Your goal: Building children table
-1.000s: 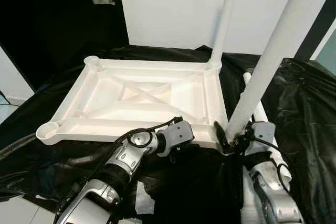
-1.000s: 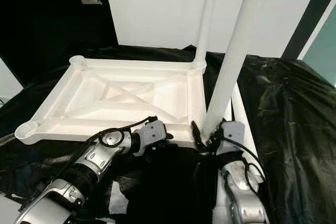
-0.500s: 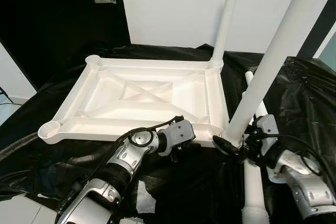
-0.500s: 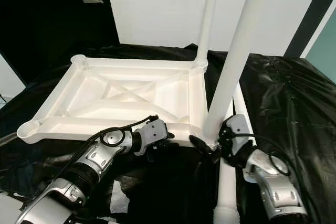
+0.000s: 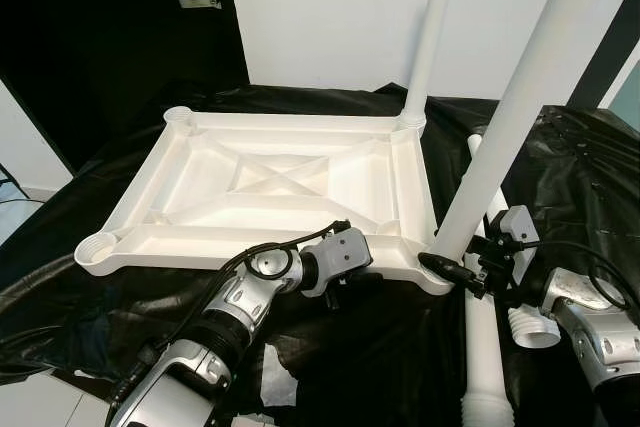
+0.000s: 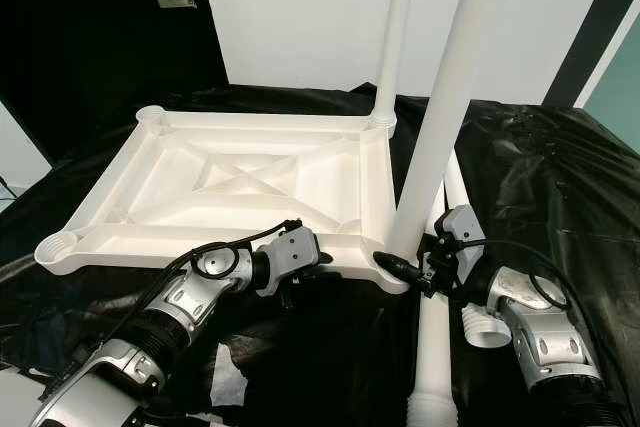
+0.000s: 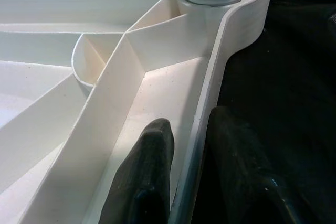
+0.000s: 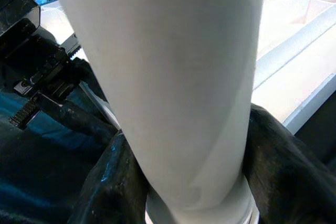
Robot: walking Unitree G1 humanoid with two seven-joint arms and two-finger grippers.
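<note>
Fingers (image 7: 144, 182) of the left gripper (image 7: 181, 177) are nearly closed, pinching the near rim of the upside-down white tabletop (image 5: 270, 182): in the left wrist view one black finger sits inside the ribbed underside and the other outside the edge, with just the thin wall between them. In the head views that gripper sits at lower centre of the frame, right at the tabletop's front edge. Over at lower right, the right gripper (image 5: 462, 269) has its two fingers wrapped around the base of the near table leg (image 5: 510, 117), a fat white tube that rises from the tabletop's front right corner socket and leans up toward the top right of the frame. The right wrist view shows a dark finger (image 8: 113, 182) pressed against each side of that tube, so they're spread about as wide as the leg and clamped on it. The tabletop itself fills the middle of the frame, lying on black plastic sheeting (image 5: 580, 177). A second leg (image 5: 432, 27) stands upright in the far right corner socket, upper centre. The two left corner sockets (image 5: 97, 245) are open rings. Another white leg (image 5: 483, 347) lies flat on the sheeting just right of the tabletop, running down toward the bottom edge.
</note>
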